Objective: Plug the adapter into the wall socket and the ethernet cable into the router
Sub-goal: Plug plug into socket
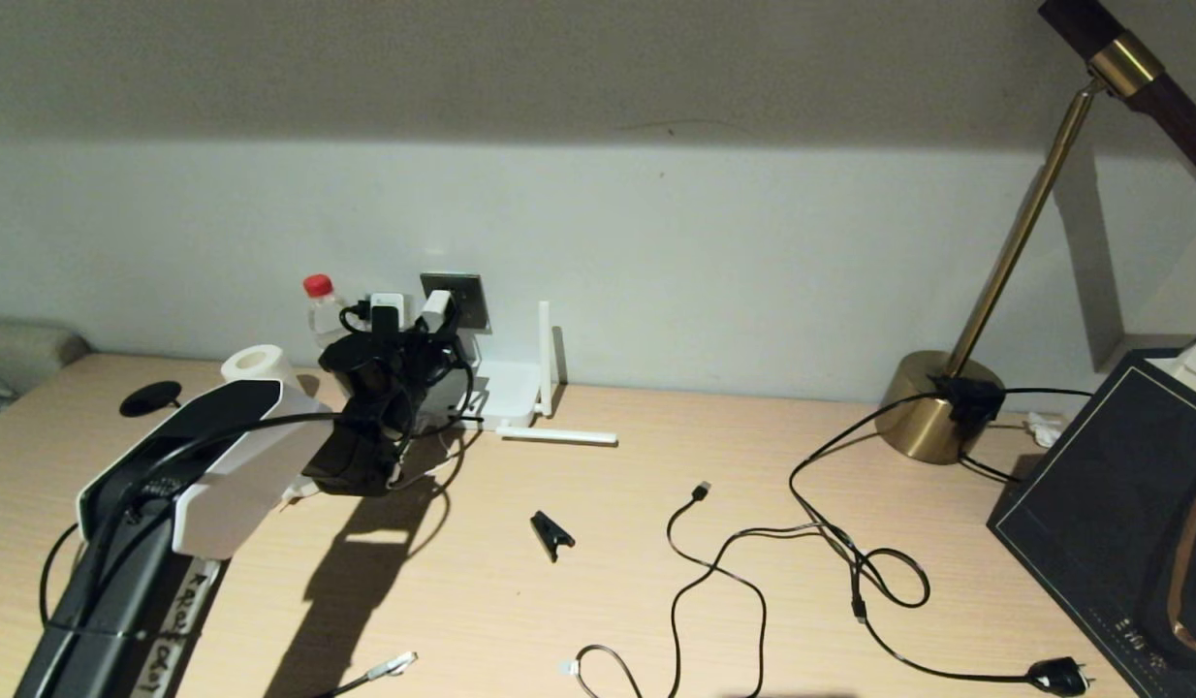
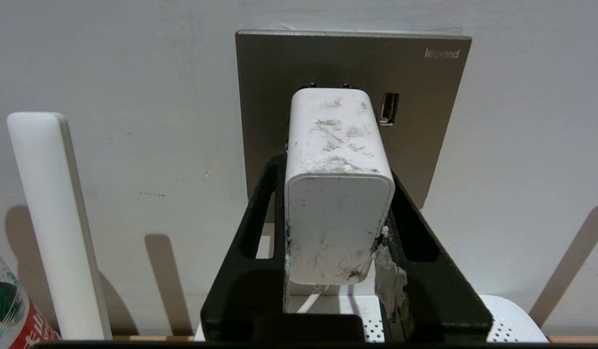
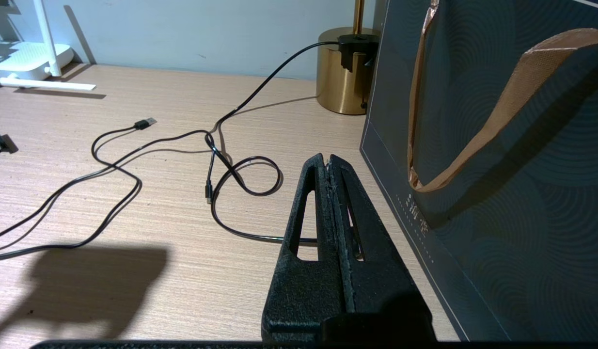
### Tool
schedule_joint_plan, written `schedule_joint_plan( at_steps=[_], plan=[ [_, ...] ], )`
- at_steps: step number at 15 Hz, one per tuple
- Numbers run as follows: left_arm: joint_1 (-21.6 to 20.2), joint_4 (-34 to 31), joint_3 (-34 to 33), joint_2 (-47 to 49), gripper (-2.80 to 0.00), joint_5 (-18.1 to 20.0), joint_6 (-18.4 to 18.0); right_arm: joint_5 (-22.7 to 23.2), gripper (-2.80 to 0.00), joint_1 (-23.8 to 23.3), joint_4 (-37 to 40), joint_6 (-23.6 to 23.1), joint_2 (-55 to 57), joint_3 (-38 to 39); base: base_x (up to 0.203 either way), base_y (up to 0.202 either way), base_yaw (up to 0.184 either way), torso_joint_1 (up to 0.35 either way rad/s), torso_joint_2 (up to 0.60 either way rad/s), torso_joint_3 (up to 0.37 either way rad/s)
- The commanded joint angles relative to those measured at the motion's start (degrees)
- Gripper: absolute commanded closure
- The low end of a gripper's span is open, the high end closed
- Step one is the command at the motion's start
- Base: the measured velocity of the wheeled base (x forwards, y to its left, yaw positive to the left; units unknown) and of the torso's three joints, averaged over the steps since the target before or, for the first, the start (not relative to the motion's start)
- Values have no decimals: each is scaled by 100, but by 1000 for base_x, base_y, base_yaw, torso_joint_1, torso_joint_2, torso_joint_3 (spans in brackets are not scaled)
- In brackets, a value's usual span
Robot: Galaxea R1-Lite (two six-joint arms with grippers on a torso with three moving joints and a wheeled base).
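Observation:
My left gripper [image 2: 337, 170] is shut on the white adapter [image 2: 338, 203], a black finger on each side. The adapter's far end is pushed up against the dark grey wall socket [image 2: 352, 58]; its thin white cord hangs below. In the head view the adapter [image 1: 436, 310] sits at the wall socket [image 1: 467, 296]. The white router [image 1: 513, 393] lies just below the socket, one antenna upright and one flat on the table. The ethernet cable's clear connector [image 1: 394, 665] lies loose at the table's front edge. My right gripper [image 3: 328, 157] is shut and empty, high over the table beside a dark bag.
A red-capped bottle [image 1: 319, 301] and a paper roll [image 1: 259, 364] stand left of the socket. A thin black USB cable [image 1: 700, 491], a black clip [image 1: 551, 533] and a chunky black plug [image 1: 1058, 674] lie mid-table. A brass lamp [image 1: 937, 407] and the dark bag [image 1: 1112, 504] fill the right.

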State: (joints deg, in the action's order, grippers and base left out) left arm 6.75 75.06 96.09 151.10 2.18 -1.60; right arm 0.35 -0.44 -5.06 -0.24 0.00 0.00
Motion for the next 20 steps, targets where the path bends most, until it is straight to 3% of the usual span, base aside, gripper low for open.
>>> schedule_joint_plan(
  at_steps=[1, 20],
  plan=[
    [1, -7, 28, -11, 0, 2, 1, 2, 0, 0, -4, -2, 0, 202, 0, 0, 0, 0, 0, 0],
    [-7, -457, 376, -28, 0, -7, 1, 2, 0, 0, -4, -2, 0, 202, 0, 0, 0, 0, 0, 0]
  ],
)
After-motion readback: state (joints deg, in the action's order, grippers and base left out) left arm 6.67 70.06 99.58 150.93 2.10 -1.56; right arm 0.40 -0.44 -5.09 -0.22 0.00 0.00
